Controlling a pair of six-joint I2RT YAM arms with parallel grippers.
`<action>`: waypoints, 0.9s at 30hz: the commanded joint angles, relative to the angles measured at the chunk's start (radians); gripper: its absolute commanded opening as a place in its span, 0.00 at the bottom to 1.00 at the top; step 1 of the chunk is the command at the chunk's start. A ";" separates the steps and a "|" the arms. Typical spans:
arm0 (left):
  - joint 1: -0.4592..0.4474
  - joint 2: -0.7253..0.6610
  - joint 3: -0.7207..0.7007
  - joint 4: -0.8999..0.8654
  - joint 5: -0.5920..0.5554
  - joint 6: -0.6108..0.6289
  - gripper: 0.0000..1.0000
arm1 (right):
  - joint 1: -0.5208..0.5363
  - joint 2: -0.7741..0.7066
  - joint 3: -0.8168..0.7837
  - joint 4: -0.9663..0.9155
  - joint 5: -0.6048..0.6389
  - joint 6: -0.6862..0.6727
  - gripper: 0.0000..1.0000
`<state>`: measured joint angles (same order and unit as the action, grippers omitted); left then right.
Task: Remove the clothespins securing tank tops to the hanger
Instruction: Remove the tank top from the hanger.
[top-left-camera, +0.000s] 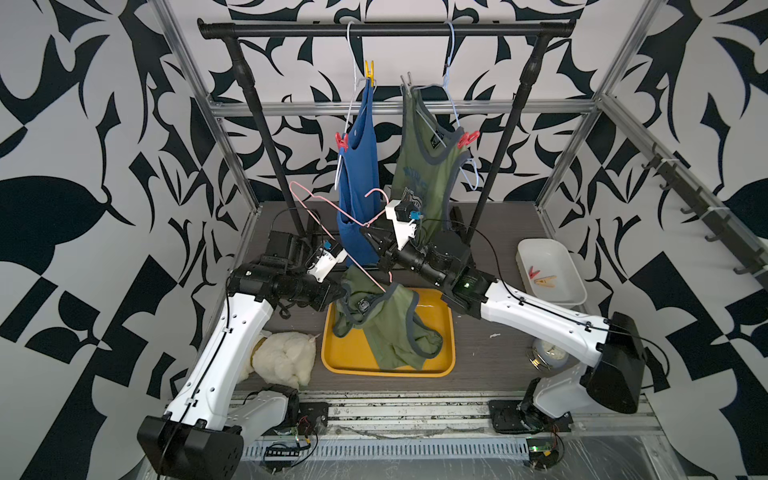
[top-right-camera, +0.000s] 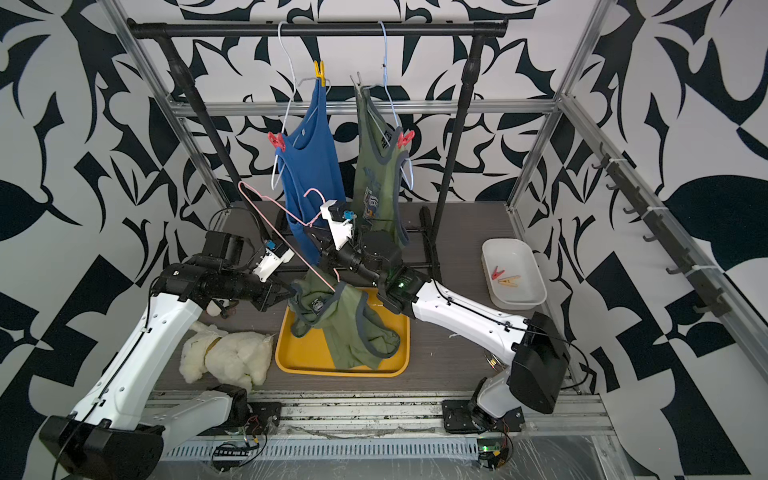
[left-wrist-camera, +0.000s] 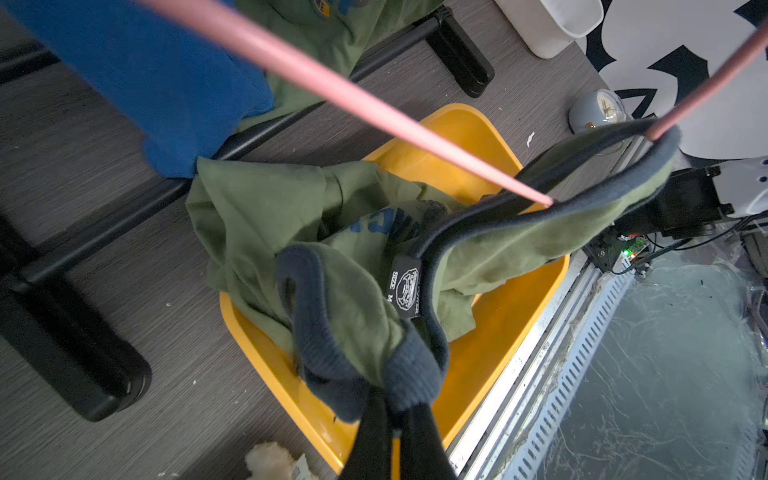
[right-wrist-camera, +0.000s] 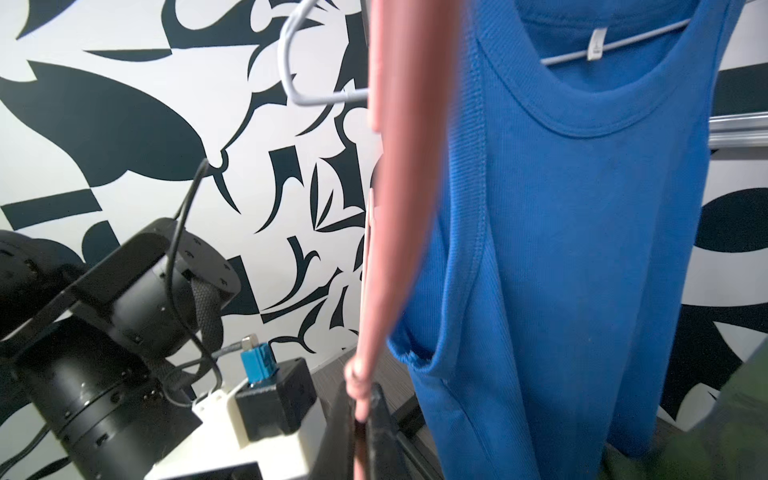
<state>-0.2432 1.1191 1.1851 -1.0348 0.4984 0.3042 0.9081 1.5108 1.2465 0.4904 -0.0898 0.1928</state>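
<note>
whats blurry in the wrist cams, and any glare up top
Right wrist view: the pink hanger near the lens is smeared, the blue tank top sharper. Left wrist view: same hanger blurred, olive tank top crisp. In a top view: everything sharp, small glare streak on the yellow tray.

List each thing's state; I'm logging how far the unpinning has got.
blue tank top: hanging, clipped by yellow clothespin.
hanging olive tank top: clipped by grey clothespin.
red clothespins: one clipped on each hanging top.
unpinned olive tank top: slumped into yellow tray, strap looped on pink hanger.
left gripper: shut on its trim.
right gripper: shut on pink hanger.
white bin: holds two loose clothespins.
</note>
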 joint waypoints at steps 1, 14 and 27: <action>-0.008 0.011 0.020 -0.023 0.051 0.010 0.00 | -0.016 0.037 0.055 0.134 -0.046 0.063 0.00; -0.019 0.004 0.002 -0.034 0.052 0.018 0.19 | -0.074 0.155 0.091 0.278 -0.161 0.261 0.00; -0.025 -0.010 0.103 -0.143 0.050 0.108 0.67 | -0.074 -0.012 0.145 -0.196 -0.245 0.095 0.00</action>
<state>-0.2642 1.1297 1.2030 -1.1019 0.5438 0.3664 0.8291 1.5608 1.3293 0.4179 -0.2874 0.3458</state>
